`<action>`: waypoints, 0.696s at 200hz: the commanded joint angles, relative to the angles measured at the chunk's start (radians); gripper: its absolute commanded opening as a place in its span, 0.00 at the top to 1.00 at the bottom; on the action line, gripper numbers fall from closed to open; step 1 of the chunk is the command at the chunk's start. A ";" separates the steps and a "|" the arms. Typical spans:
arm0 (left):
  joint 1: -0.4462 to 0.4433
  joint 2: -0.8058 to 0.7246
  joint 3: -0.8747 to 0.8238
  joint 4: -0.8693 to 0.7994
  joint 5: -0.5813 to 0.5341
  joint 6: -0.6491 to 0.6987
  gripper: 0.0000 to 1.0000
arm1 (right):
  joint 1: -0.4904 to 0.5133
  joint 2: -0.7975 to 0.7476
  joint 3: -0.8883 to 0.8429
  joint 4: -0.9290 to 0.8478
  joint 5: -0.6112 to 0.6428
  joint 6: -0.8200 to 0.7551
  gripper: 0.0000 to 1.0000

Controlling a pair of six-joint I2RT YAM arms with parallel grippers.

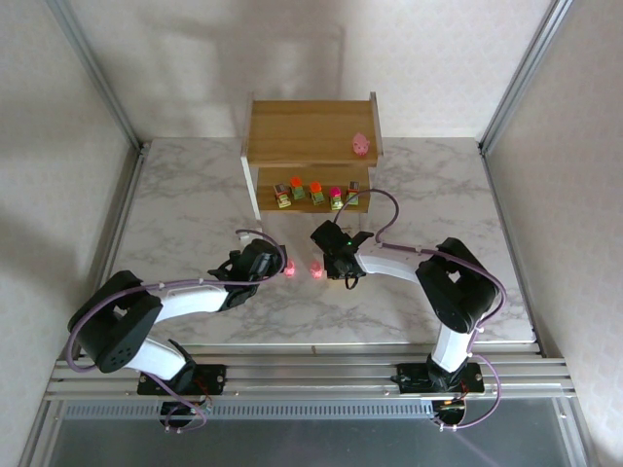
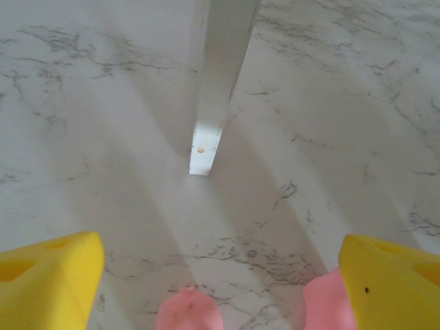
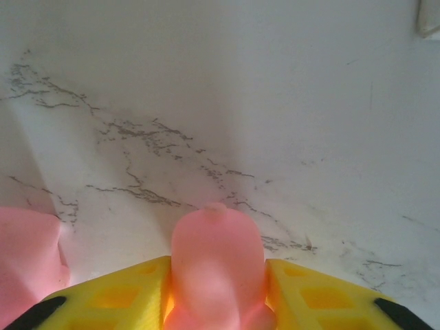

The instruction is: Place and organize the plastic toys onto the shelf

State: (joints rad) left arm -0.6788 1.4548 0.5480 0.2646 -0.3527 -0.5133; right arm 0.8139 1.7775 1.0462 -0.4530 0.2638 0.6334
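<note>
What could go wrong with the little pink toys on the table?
The right gripper hugs a rounded pink toy; smooth and round, it might slip out. A neighbouring pink toy sits close beside it and could get bumped. The open left gripper has a pink figure right by one finger; closing could knock it away.

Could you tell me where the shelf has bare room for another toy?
The top tier is bare left of the pink figure at its right end. The lower tier is crowded: five blocky toys line it.
</note>
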 commanded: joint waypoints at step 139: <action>0.009 0.003 -0.003 0.039 0.042 -0.007 0.12 | 0.087 -0.247 0.036 -0.184 0.124 -0.014 0.70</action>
State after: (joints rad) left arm -0.6769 1.4551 0.5480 0.2802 -0.3260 -0.5133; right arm 0.8623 1.5925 1.0462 -0.5392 0.3248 0.6170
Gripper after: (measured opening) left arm 0.882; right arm 0.300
